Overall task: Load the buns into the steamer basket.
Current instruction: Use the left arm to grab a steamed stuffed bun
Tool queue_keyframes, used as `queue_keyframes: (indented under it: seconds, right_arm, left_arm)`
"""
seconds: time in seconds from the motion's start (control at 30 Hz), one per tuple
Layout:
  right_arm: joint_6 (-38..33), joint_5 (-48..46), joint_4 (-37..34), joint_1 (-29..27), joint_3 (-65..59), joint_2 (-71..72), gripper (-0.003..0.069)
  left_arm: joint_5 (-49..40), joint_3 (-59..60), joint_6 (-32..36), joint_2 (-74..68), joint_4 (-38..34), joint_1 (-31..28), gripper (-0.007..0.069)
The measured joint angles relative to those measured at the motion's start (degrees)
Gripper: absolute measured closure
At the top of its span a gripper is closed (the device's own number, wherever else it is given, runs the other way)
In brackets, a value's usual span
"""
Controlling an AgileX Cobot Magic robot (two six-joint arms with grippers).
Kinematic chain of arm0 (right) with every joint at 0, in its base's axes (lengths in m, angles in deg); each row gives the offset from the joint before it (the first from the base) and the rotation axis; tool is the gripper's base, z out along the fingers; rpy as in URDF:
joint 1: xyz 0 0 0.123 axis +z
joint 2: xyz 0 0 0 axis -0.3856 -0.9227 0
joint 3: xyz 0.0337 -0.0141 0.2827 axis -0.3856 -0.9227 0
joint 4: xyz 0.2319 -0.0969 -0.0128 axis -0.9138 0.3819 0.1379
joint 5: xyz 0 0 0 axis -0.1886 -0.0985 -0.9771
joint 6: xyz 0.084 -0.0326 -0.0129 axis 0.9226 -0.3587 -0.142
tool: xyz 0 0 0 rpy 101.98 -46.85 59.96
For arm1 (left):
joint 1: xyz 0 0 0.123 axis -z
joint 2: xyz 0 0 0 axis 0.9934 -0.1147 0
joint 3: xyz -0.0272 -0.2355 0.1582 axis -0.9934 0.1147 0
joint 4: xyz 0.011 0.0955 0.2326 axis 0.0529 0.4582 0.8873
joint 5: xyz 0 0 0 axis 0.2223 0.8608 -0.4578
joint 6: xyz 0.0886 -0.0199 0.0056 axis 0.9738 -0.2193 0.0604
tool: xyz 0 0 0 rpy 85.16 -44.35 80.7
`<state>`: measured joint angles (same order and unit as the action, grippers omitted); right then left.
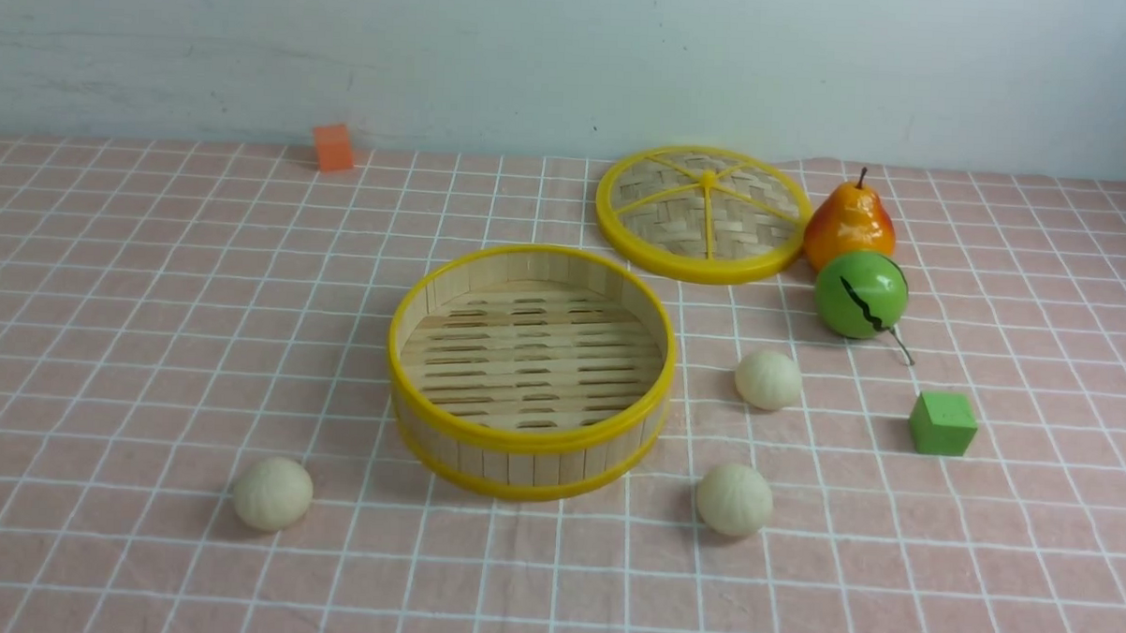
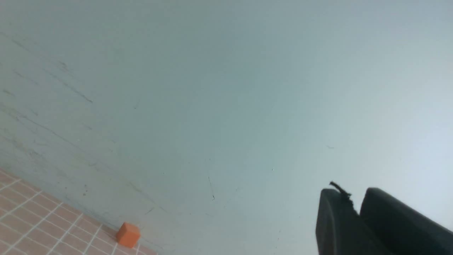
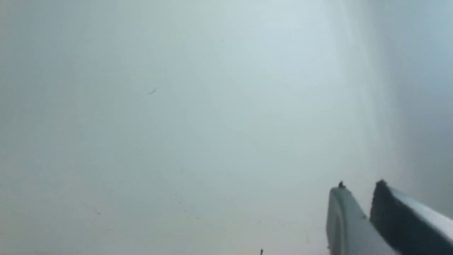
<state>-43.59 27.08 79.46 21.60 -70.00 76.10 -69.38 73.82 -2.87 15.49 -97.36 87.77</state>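
front view: the steamer basket (image 1: 526, 440) stands mid-table with nothing in it. the left bun (image 1: 272, 493), near right bun (image 1: 734, 500) and far right bun (image 1: 768, 379) lie on the cloth beside it. the left gripper (image 2: 354, 193) and right gripper (image 3: 361, 186) face the wall, fingers close together, grasping nothing. i judge each pick needs jaws opened wide, a straight descent over the crown (round, likely to roll) and a gentle close.

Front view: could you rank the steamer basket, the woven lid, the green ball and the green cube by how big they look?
1. steamer basket
2. woven lid, though it lies farther back, so its true size may match the basket
3. green ball
4. green cube, smallest though nearer
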Motion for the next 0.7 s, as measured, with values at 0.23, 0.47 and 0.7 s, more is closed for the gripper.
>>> queue_keyframes:
  seconds: [0.23,0.47,0.7]
  right_arm:
    - [0.0,-7.4,8.6,0.0,13.6,-19.2,0.0671]
    - [2.6,-43.2,12.0,2.9,26.4,-38.4,0.0669]
    - [-6.4,-61.5,6.7,11.3,35.0,-55.5,0.0669]
  left_arm:
    - [-6.4,-16.1,1.3,-22.8,5.2,0.0,0.0638]
    - [-40.6,-31.7,4.2,-41.5,8.4,0.0,0.0638]
    - [-58.5,-41.9,14.5,-59.6,-0.8,0.0,0.0638]
